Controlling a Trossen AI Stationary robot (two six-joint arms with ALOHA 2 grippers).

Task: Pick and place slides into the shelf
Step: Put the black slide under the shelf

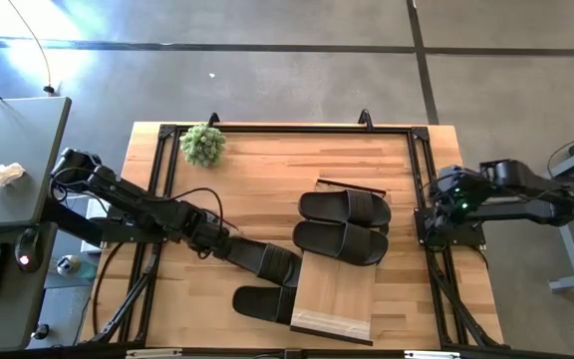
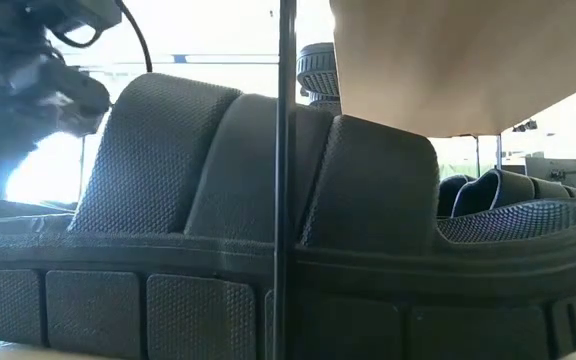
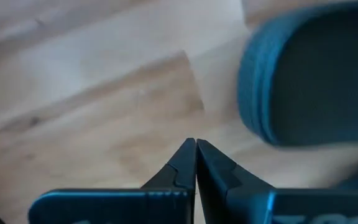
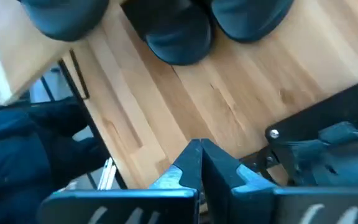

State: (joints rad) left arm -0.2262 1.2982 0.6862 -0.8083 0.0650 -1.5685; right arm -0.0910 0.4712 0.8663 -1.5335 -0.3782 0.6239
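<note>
Seen from above, two black slides point(image 1: 345, 206) point(image 1: 342, 242) lie side by side across the far part of the shelf point(image 1: 335, 294), a light-wood plank on a thin dark frame. A third slide point(image 1: 260, 302) lies on the table at the shelf's near left, one end under the plank; it fills the low view point(image 2: 268, 250). My left gripper point(image 1: 279, 267) points down just beyond this slide, shut, over bare tabletop point(image 3: 196, 148), with a slide's rounded end point(image 3: 309, 74) close by. My right gripper point(image 4: 199, 150) hangs shut above the table's right edge point(image 1: 456, 204), holding nothing.
A small green plant point(image 1: 203, 144) stands at the table's far left corner. A dark metal frame point(image 1: 287, 130) runs round the tabletop's edge. Bare wood lies between the plant and the slides. A grey desk point(image 1: 8, 170) with a crumpled white thing stands left of the table.
</note>
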